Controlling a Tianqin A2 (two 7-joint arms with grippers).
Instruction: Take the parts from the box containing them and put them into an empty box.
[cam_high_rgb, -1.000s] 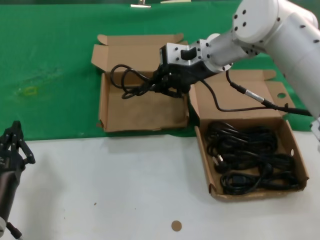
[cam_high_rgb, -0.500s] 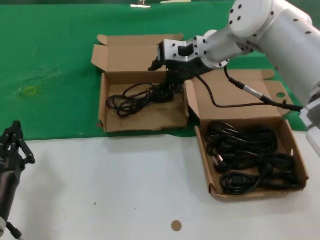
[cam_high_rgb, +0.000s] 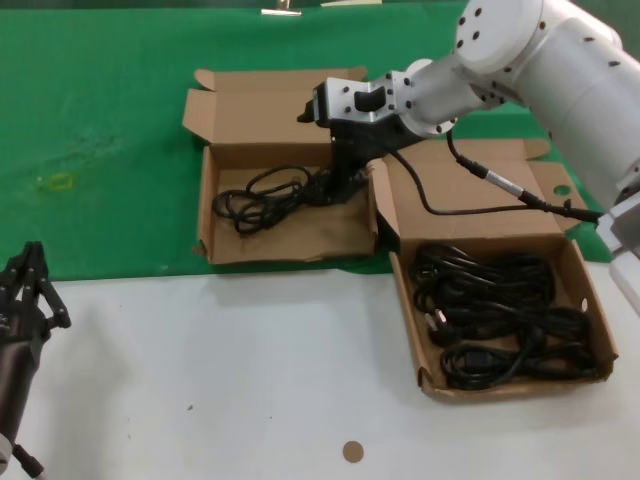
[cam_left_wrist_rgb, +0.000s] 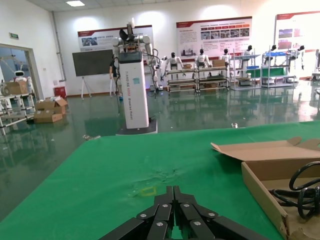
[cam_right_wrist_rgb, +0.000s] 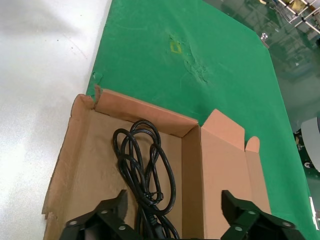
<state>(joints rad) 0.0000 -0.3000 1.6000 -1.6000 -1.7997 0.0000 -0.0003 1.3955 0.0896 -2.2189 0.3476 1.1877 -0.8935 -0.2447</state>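
Head view: one cord (cam_high_rgb: 265, 197) lying in the upper-left box (cam_high_rgb: 214, 215), right gripper (cam_high_rgb: 340, 185) spread above its end, several cords (cam_high_rgb: 505, 315) left in the lower-right box (cam_high_rgb: 600, 310); left wrist: left gripper (cam_left_wrist_rgb: 172, 212) closed, idle; right wrist: fingers (cam_right_wrist_rgb: 107, 212) wide apart, delivered cord centre frame.

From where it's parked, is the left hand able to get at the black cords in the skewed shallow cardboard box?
Probably not: the left hand sits at the table's near left edge, while the remaining black coiled cords lie in the skewed shallow cardboard box far across on the right.
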